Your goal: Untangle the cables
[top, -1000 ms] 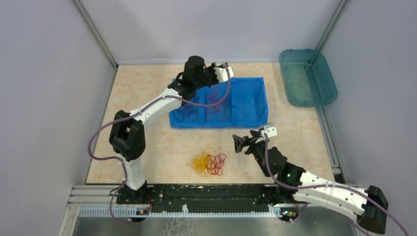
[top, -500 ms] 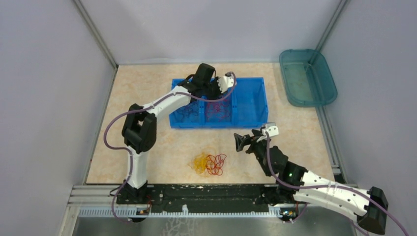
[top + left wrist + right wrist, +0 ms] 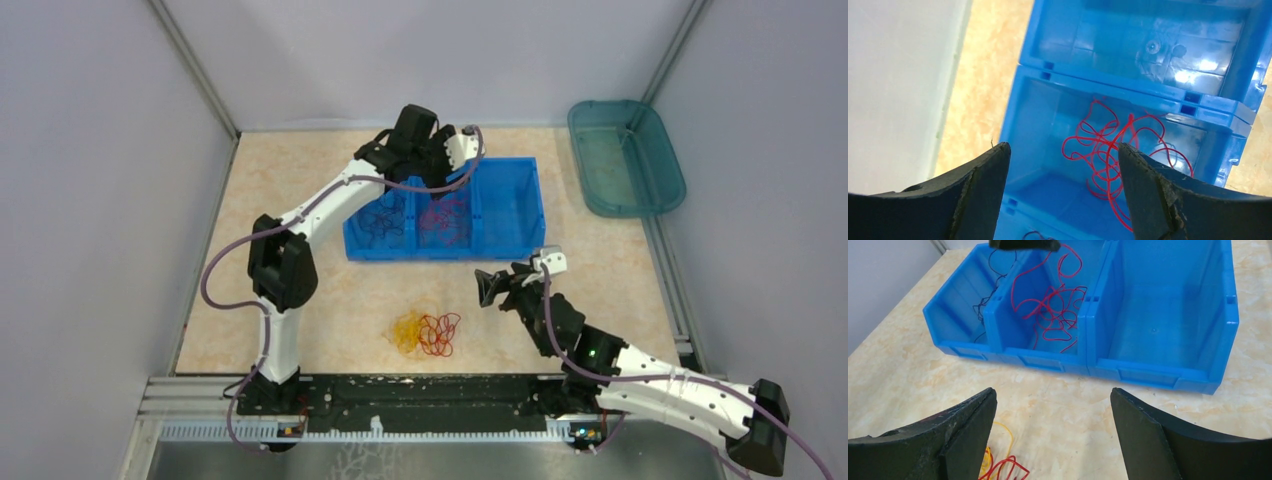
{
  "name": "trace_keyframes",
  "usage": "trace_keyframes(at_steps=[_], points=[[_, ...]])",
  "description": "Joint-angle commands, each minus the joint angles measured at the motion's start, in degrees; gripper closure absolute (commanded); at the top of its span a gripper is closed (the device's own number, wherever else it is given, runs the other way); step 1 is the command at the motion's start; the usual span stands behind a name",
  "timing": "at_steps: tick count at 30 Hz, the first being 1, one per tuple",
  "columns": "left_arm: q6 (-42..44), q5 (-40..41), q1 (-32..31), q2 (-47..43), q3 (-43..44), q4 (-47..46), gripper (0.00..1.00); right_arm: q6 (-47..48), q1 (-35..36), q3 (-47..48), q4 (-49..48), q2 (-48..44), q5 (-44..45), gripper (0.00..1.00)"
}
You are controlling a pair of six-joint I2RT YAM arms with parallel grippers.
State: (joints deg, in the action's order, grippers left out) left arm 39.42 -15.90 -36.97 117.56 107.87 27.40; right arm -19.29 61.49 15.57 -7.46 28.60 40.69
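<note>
Left tool hangs over the back wall of the blue bin in the top view, above the middle 1 of its 3 compartments; from up here we cannot read how its jaws stand. We see the red cable curled in that middle compartment and the dark cable in the compartment to its left. The right tool hovers above the surface just in front of the bin's right end, jaws spread wide with nothing between them. Near the front edge, between the 2 arms, the yellow-orange cable and a second red cable lie tangled together, well apart from the bin. A teal tub sits at the far right corner.

From the left wrist we look down into the blue bin. The left tool stands wide open and grips nothing; the red cable lies loose below it in its compartment. A bit of the dark cable shows at the bottom edge.

From the right wrist, the right tool is open and holds nothing, facing the front wall of the blue bin. The red cable sits in the middle compartment, 1 loop rising toward a black finger of the left tool at the top edge; we cannot tell whether they touch. The dark cable is in the left compartment, and the yellow-orange cable and second red cable show on the surface at the bottom
</note>
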Motion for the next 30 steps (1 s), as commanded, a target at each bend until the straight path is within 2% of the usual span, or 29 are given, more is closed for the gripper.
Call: trace_keyframes(at_steps=[1, 5, 8, 10, 13, 15, 18, 19, 21, 25, 30], points=[[4.3, -2.1, 0.0, 2.2, 5.4, 6.1, 0.15, -1.9, 0.2, 4.2, 1.1, -0.1, -0.5, 0.15], [4.9, -2.0, 0.6, 2.4, 3.9, 5.7, 0.15, -2.8, 0.2, 5.3, 3.4, 0.1, -0.9, 0.15], [4.2, 2.1, 0.8, 2.3, 1.4, 2.4, 0.17, -2.9, 0.2, 6.0, 4.1, 0.5, -1.7, 0.15], [2.3, 2.9, 1.5, 1.8, 2.9, 1.7, 0.17, -2.2, 0.2, 6.4, 4.3, 1.2, -3.8, 0.15], [-1.7, -3.6, 3.2, -0.7, 6.7, 6.0, 0.15, -1.7, 0.2, 6.4, 4.4, 3.7, -7.9, 0.15], [-1.3, -7.4, 3.5, -3.9, 6.7, 10.6, 0.11, -1.7, 0.1, 6.1, 3.3, 6.4, -12.9, 0.15], [-0.3, -11.0, 3.5, -11.6, 0.1, 13.3, 0.08, -2.5, 0.1, 4.8, 0.4, 11.9, -22.1, 0.16], [-0.4, -11.7, 3.5, -15.9, -3.6, 13.2, 0.02, -3.3, -0.1, 4.2, -0.8, 13.4, -24.1, 0.16], [0.0, -13.3, 3.5, -21.4, -10.2, 14.0, 0.0, -4.5, -0.7, 2.8, -3.1, 16.4, -28.4, 0.19], [-1.4, -13.9, 3.5, -31.1, -21.7, 14.6, 0.0, -6.6, -1.5, 2.4, -5.2, 21.0, -32.0, 0.27], [-3.6, -14.7, 3.6, -39.0, -28.8, 14.8, 0.0, -7.6, -1.5, 1.7, -8.2, 26.9, -35.4, 0.34]])
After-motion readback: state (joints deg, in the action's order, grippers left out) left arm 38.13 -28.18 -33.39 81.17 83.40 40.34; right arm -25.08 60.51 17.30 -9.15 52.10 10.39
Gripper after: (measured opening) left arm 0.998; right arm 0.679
